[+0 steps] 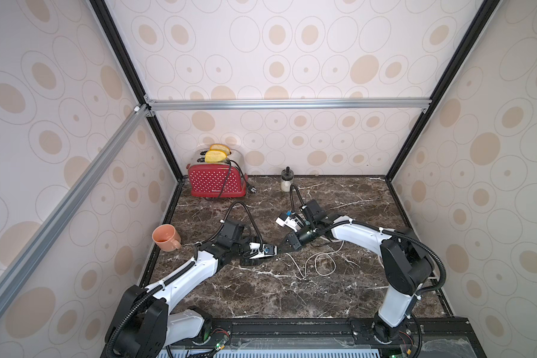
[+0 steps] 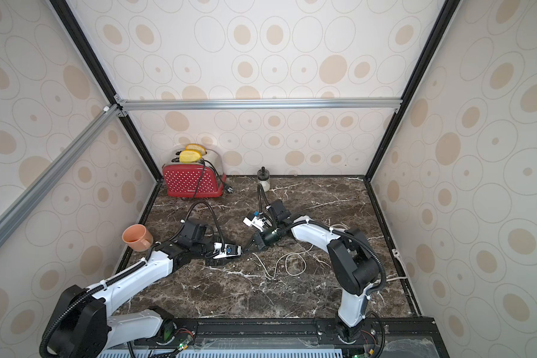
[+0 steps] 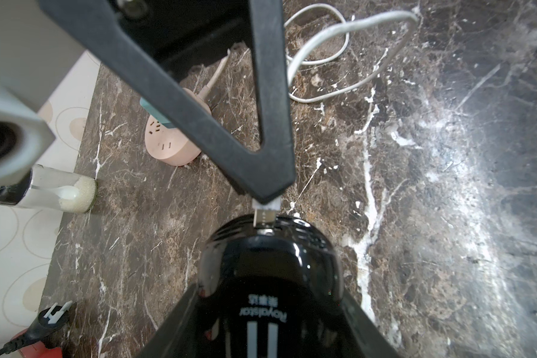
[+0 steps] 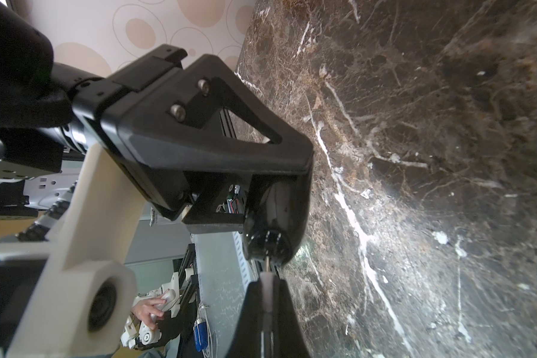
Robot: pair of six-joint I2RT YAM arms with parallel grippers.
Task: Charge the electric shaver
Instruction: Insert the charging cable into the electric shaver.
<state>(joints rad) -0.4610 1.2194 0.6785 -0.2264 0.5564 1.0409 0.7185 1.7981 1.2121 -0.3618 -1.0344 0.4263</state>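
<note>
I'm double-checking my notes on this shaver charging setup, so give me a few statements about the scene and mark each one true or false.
1. The left end effector grips the stubby black electric shaver. True.
2. The right end effector is open and empty. False: it is shut on the white charging plug, at the shaver's end.
3. The red polka-dot toaster is empty. False: two yellow bread slices stick out of it.
4. The round pink socket disc lies on the dark marble countertop. True.

Oval-patterned walls [image 1: 292, 46], dark marble tabletop [image 1: 276, 297]
</note>
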